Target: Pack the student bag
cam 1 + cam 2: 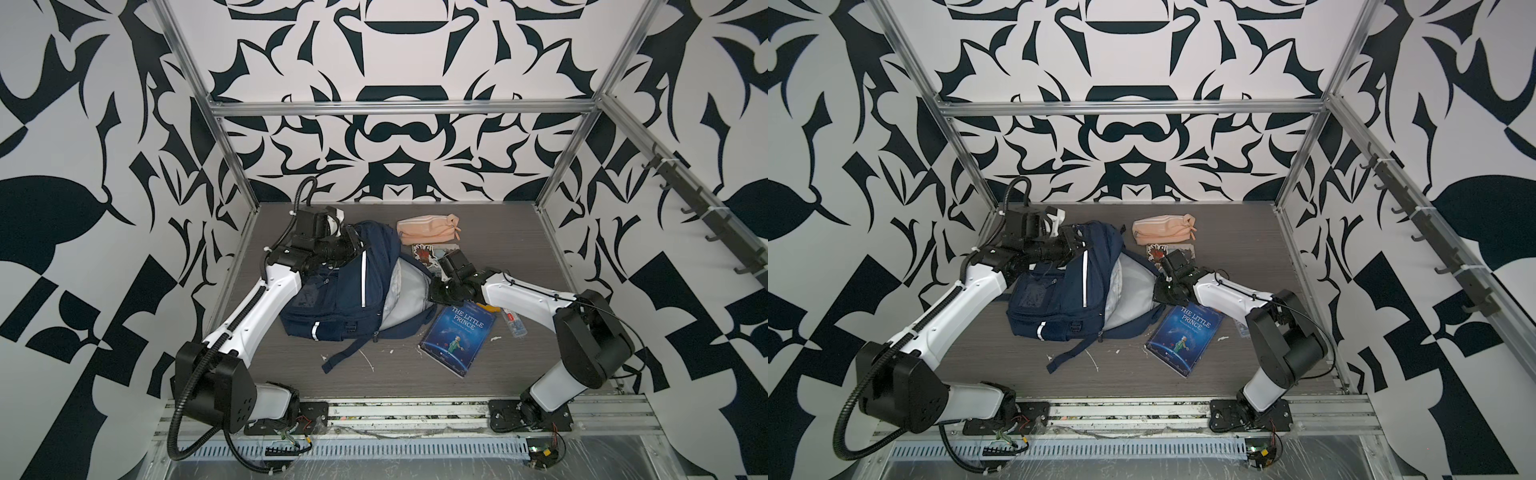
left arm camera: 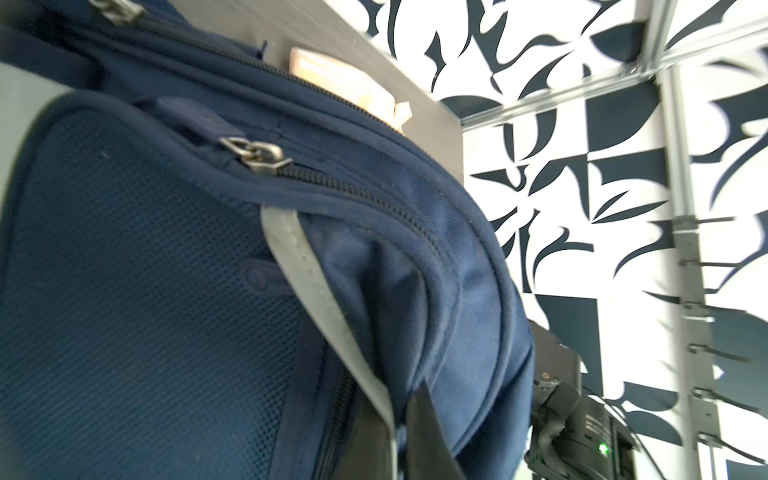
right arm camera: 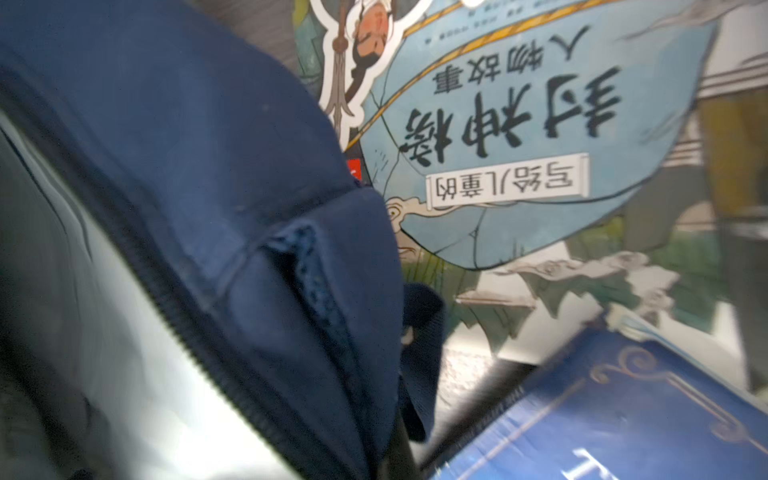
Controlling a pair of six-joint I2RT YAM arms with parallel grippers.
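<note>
Navy student bag (image 1: 332,291) gapes open — left gripper (image 2: 395,436) and right gripper (image 1: 434,292) each pinch its fabric; the thin cloth could slip free.

Right of the navy-blue fabric backpack (image 1: 332,291), a pale-blue illustrated paper book (image 1: 424,252) lies mostly hidden under the right arm. Farther right, a small clear plastic item (image 1: 514,325) is too small to identify.

In both top views the table (image 1: 498,249) is overlooked from high above its near edge, facing down toward its far side. The student bag (image 2: 166,291) is seen at close range from the left wrist, facing right, and from the right wrist, where the blue book (image 3: 623,415) is shared with the top views.
</note>
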